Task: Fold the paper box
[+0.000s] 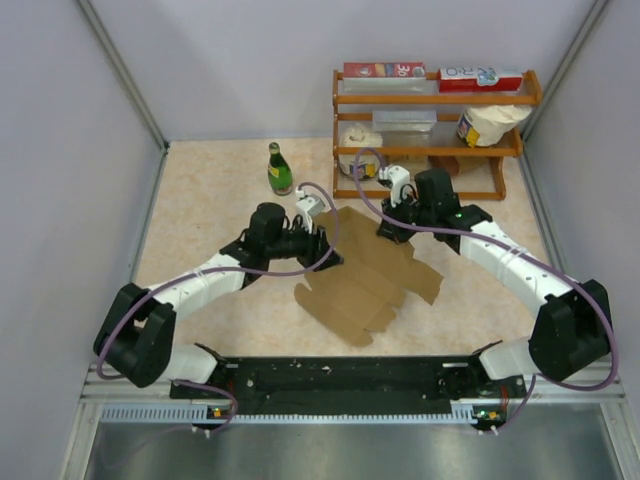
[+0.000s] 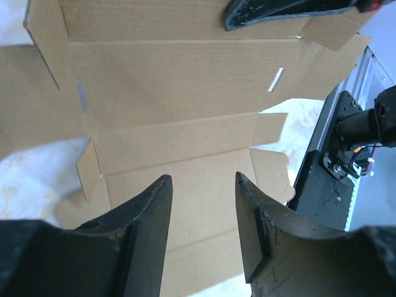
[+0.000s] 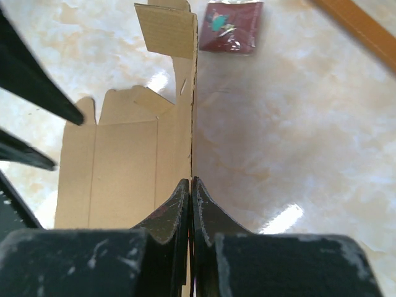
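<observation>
Gripping the far edge of the paper box (image 3: 124, 167), my right gripper (image 3: 190, 192) was pressed flat shut on the thin cardboard. The edge ran straight up the middle of the right wrist view from between the fingers, and the creased panels spread out to the left of it. Beyond the sheet, at the top of that view, a dark-red square card (image 3: 230, 28) lay on the marbled table (image 1: 200, 210), apart from the cardboard.

My left gripper (image 2: 201, 216) stood wide, its two dark fingers (image 2: 151, 235) spread with a brown panel showing in the gap between them. I could not tell whether they touched it.

From above, the box lay as an unfolded sheet in the centre of the frame, just above the arm bases. My left gripper was at its upper left edge and my right at its upper right edge. Farther up stood a green bottle (image 1: 279, 170), and a wooden rack (image 1: 430, 130) filled the upper right.
</observation>
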`<state>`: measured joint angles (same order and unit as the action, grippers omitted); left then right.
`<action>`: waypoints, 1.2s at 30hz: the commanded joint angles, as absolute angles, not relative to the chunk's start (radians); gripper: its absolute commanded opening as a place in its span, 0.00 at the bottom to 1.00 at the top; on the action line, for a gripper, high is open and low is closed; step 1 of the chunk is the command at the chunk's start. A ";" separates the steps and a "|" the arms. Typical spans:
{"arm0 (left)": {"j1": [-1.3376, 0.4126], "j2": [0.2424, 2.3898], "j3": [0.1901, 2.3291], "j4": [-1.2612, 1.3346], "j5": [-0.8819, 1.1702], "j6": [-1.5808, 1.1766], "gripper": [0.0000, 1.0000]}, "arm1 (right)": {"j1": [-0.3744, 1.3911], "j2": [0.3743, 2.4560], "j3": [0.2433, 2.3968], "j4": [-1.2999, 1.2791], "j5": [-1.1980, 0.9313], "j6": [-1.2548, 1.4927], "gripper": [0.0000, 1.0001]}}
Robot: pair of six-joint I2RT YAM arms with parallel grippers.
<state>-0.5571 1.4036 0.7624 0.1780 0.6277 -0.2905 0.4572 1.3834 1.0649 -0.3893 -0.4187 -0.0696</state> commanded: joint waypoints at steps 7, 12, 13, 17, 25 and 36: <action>-0.557 1.279 0.793 0.104 0.489 -0.316 0.52 | 0.456 1.345 1.140 -0.350 -0.180 -0.071 0.00; -0.557 1.299 0.807 0.107 0.445 -0.368 0.41 | 0.456 1.371 1.164 -0.348 -0.100 -0.008 0.00; -0.555 1.298 0.805 0.107 0.434 -0.374 0.38 | 0.456 1.371 1.164 -0.348 -0.086 0.030 0.00; -0.549 1.275 0.793 0.104 0.381 -0.374 0.27 | 0.456 1.365 1.163 -0.344 -0.086 0.038 0.00; -0.528 1.261 0.792 0.081 0.386 -0.347 0.00 | 0.456 1.332 1.091 -0.270 -0.117 0.041 0.00; -0.503 1.319 0.816 0.094 0.515 -0.327 0.00 | 0.394 1.342 1.049 -0.255 -0.308 0.060 0.00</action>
<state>-0.5125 1.3148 0.7731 0.0742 0.4789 -0.3420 0.4316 1.3567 1.0515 -0.3046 -0.2214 0.0238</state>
